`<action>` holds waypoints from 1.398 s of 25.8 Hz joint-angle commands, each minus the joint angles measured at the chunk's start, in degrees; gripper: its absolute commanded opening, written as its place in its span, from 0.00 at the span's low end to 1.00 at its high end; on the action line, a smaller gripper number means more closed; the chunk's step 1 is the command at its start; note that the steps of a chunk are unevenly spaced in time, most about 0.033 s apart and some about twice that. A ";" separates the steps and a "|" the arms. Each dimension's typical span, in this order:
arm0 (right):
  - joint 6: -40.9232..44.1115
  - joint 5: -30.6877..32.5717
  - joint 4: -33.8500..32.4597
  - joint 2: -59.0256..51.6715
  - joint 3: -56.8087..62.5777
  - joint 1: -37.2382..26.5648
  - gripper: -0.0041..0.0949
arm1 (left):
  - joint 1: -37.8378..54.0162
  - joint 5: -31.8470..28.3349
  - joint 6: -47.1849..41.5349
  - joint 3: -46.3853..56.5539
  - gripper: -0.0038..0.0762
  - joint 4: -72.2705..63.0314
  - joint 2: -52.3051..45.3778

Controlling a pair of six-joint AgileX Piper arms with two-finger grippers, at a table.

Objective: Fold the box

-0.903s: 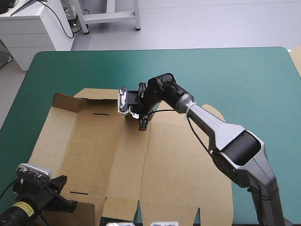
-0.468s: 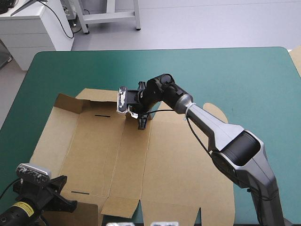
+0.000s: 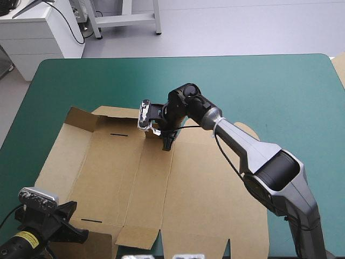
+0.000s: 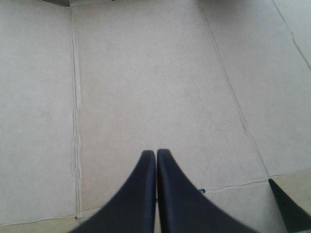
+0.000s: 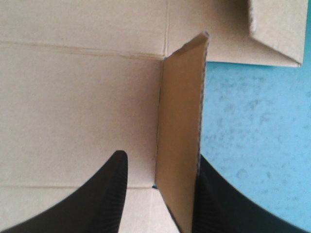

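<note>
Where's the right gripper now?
High view: the right gripper sits at the far edge of the box, about midway along it. Right wrist view: a raised flap stands between its open fingers.

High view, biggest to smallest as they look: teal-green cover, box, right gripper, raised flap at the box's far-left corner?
1. teal-green cover
2. box
3. right gripper
4. raised flap, clearly smaller than the gripper.
</note>
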 commanded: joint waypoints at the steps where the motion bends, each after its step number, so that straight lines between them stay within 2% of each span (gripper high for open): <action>1: 1.13 1.93 -1.57 -5.80 -2.99 0.00 0.42 | -0.37 -3.24 -0.34 -1.32 0.04 -0.10 0.56; 7: 9.16 2.31 -7.64 -8.85 -6.00 0.00 0.42 | -0.37 -3.24 -0.34 -1.32 0.04 0.14 0.56; 13: 17.95 7.05 -14.07 -11.41 -6.97 -0.25 0.39 | -0.37 -3.24 -0.34 -1.32 0.04 0.14 0.56; 15: 19.39 8.76 -14.10 -12.07 -6.97 -0.78 0.30 | -0.37 -3.24 -0.34 -1.32 0.04 0.14 0.56; 18: 22.40 8.76 -14.34 -13.52 -6.79 -2.08 0.06 | -0.37 -3.24 -0.34 -1.32 0.04 0.14 0.56; 19: 23.83 8.76 -14.51 -14.24 -6.79 -2.76 0.03 | -0.37 -3.24 -0.34 -1.32 0.04 0.14 0.56; 23: 27.96 8.76 -14.52 -17.47 -6.79 -5.84 0.04 | -0.37 -3.24 -0.34 -1.32 0.04 0.14 0.56; 29: 33.61 8.76 -14.52 -27.02 -3.72 -14.79 0.04 | -0.37 -3.17 -0.34 -1.32 0.04 0.14 0.56; 34: 35.28 8.16 -13.04 -39.42 12.19 -24.67 0.04 | -0.37 -3.17 -0.15 -1.32 0.04 0.14 0.56; 36: 35.28 4.09 -9.44 -45.67 21.90 -28.24 0.04 | -0.37 -3.17 -0.15 -1.32 0.04 0.14 0.56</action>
